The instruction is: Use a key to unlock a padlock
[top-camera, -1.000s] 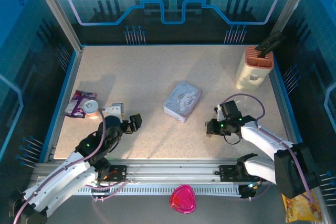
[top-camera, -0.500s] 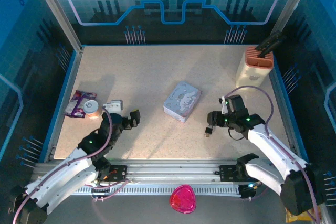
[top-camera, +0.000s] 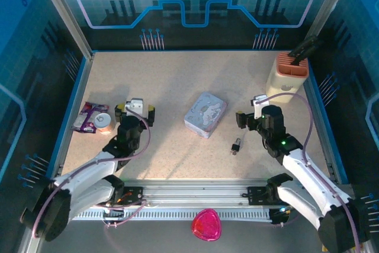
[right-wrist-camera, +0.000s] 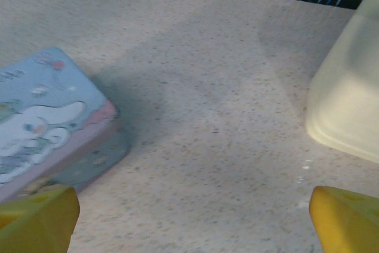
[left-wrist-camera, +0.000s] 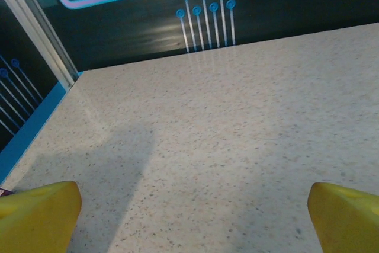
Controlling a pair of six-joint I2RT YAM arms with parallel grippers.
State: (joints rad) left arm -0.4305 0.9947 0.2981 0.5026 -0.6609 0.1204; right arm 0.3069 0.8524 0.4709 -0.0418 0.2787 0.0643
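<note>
1. Across the middle of the overhead frame: speckled beige desk (top-camera: pixel 177 81).
2. Upper right: cream container (top-camera: pixel 286 81), upright near the desk's right edge.
3. Centre: cartoon tin (top-camera: pixel 205 114), lying flat.
4. Left of centre: left gripper (top-camera: pixel 135 112), yellow fingers (left-wrist-camera: pixel 35 217) spread wide, empty.
5. Just right of the tin: right gripper (top-camera: pixel 250 118), fingers (right-wrist-camera: pixel 346 220) spread wide, empty.
6. Lower right of centre: padlock (top-camera: pixel 237 145) flat on the desk, below the right gripper, touching neither gripper. Cannot tell the key apart from it.
</note>
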